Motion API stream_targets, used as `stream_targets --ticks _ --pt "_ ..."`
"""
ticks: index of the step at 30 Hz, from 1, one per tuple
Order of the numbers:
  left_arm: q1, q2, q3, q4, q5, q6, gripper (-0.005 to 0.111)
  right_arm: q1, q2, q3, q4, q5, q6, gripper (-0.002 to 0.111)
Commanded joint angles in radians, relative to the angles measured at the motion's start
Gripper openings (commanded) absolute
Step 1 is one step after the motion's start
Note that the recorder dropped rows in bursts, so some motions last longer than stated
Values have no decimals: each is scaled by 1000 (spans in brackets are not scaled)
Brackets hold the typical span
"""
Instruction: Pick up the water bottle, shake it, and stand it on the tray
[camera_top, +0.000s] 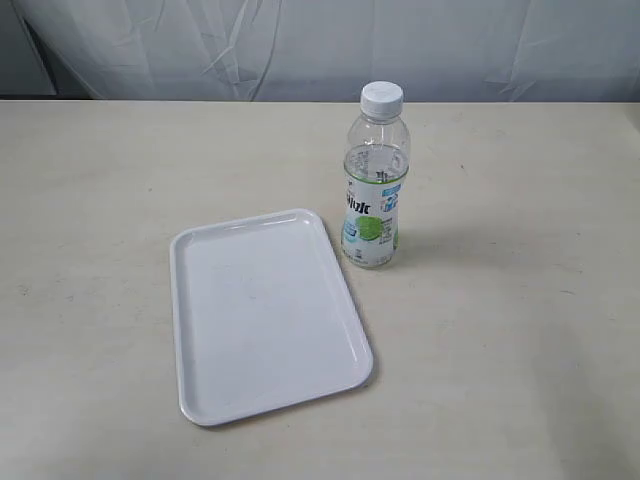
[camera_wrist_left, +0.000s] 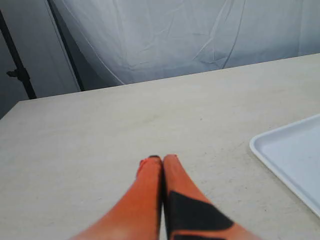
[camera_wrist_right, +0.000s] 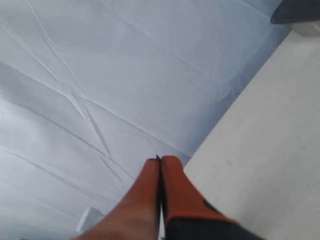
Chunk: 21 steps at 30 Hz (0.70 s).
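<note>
The water bottle (camera_top: 373, 180), clear with a white cap and a lime label, stands upright on the table just off the far right corner of the tray (camera_top: 262, 312). The white tray lies flat with nothing on it; one corner of the tray (camera_wrist_left: 292, 157) shows in the left wrist view. My left gripper (camera_wrist_left: 162, 159) is shut with nothing in it, well above bare table beside the tray. My right gripper (camera_wrist_right: 160, 161) is shut and empty, pointing at the white backdrop past the table edge. Neither gripper shows in the exterior view, and the right wrist view shows the bottle's white cap.
A pale beige table (camera_top: 500, 340) carries the bottle and tray. A wrinkled white cloth backdrop (camera_top: 320, 45) hangs behind it. A dark stand pole (camera_wrist_left: 17, 65) rises past the table's far edge in the left wrist view.
</note>
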Motion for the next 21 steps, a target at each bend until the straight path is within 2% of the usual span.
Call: stream_targets --ticks 1,3,4,8,9,10,11,13,16,18,21 --pt "0 -5 4 0 -13 -3 0 45 -6 -108 320 346 -189 -1" --pt "0 -5 4 0 -13 -1 0 77 -6 -245 554 541 -865 -1" --pt "0 -5 4 0 -13 -1 0 77 -6 -295 607 529 -956 -1" --pt "0 -5 4 0 -13 -1 0 75 215 -413 470 422 -954 -1" --pt "0 -5 4 0 -13 -1 0 75 379 -418 421 416 -965 -1" --pt "0 -5 4 0 -13 -1 0 77 543 -418 413 412 -1065 -1" --pt "0 -5 4 0 -13 -1 0 77 636 -418 417 412 -1110 -1" --pt "0 -5 4 0 -13 -1 0 77 879 -432 544 416 -1247 -1" --pt "0 -5 4 0 -13 -1 0 102 1194 -495 878 552 -1678 -1" --pt "0 -5 4 0 -13 -1 0 181 1316 -550 896 530 -1788 -1" --pt "0 -5 4 0 -13 -1 0 262 1387 -577 901 433 -1848 -1"
